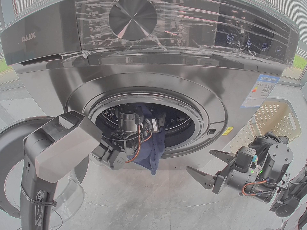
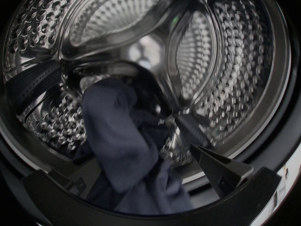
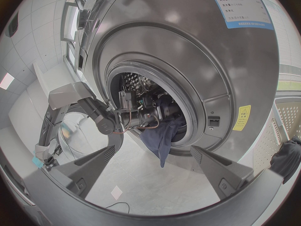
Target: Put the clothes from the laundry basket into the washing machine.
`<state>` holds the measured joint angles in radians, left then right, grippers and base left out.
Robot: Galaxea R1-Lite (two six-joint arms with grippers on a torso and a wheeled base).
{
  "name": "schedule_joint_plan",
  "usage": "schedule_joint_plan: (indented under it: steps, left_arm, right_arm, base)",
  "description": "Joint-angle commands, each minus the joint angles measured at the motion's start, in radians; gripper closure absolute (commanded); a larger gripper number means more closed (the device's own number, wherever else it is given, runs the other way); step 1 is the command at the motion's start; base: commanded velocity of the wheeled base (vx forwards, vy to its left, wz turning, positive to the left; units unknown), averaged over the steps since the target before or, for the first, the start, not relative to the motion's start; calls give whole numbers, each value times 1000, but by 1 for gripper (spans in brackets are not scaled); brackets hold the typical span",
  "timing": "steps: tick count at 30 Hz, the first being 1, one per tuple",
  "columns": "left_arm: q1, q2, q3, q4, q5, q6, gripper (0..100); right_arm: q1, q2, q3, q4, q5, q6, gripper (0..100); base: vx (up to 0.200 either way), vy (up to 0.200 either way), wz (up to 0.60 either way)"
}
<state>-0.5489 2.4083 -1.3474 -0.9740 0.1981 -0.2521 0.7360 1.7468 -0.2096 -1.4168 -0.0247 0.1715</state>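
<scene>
One navy garment (image 1: 153, 150) lies across the lower rim of the washing machine (image 1: 179, 77) opening, part inside the drum (image 2: 247, 60), part hanging down the machine's front. The left gripper (image 2: 124, 162) sits inside the opening, jaws spread, with the cloth apparently loose between them. The right gripper (image 1: 208, 166) hangs released and empty, between the machine and the laundry basket (image 1: 281, 112). Recommended: regrasp the hanging tail, carry it deep past the rim, and release only when nothing overhangs.

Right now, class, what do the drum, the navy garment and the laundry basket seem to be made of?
Drum: probably stainless steel, mirror-bright with embossed, perforated walls. Navy garment: soft matte fabric, hanging in limp folds. Laundry basket: likely cream plastic, rigid with moulded cut-out holes and a handle slot.
</scene>
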Motion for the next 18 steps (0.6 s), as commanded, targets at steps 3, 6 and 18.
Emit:
schedule_joint_plan:
  steps: [3,6,18]
  left_arm:
    - [-11,-140,223,140,1,62,0]
    - [-14,-138,240,152,3,67,0]
    - [1,-107,240,161,29,77,0]
  right_arm:
    - [0,0,1,-1,0,0,0]
    - [0,2,1,-1,0,0,0]
    - [2,8,1,-1,0,0,0]
  base:
    - [0,0,0]
    - [0,0,0]
    - [0,0,0]
